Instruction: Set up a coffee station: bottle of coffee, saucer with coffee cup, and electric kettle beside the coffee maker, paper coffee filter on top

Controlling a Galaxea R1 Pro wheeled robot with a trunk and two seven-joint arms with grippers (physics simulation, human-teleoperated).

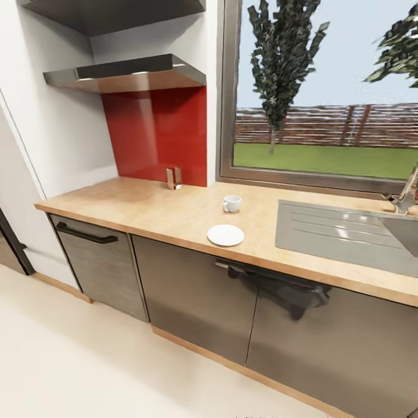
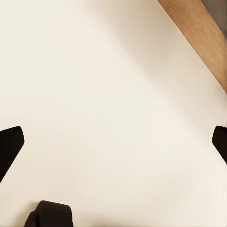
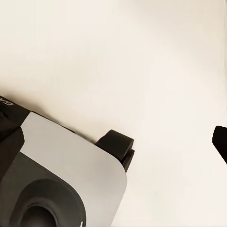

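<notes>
Our left claw (image 2: 113,142) hangs with its fingers (image 2: 9,146) spread wide and empty over pale floor (image 2: 94,94); our right claw (image 3: 113,142) gapes likewise, the robot base (image 3: 56,170) just below it. Well ahead, on the kitchen countertop (image 1: 145,209), the coffee cup (image 1: 231,203) stands near the saucer (image 1: 226,235), apart from it, beside the sink (image 1: 337,232).

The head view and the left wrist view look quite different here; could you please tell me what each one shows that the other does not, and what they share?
The head view alone shows the kitchen countertop with the coffee cup standing apart from the saucer, the grey sink, the dark cabinet fronts, the red backsplash and the window. The left wrist view alone shows the left gripper, its dark fingertips spread wide with nothing between them. Both share the pale floor and the wooden plinth strip along the cabinets.
</notes>
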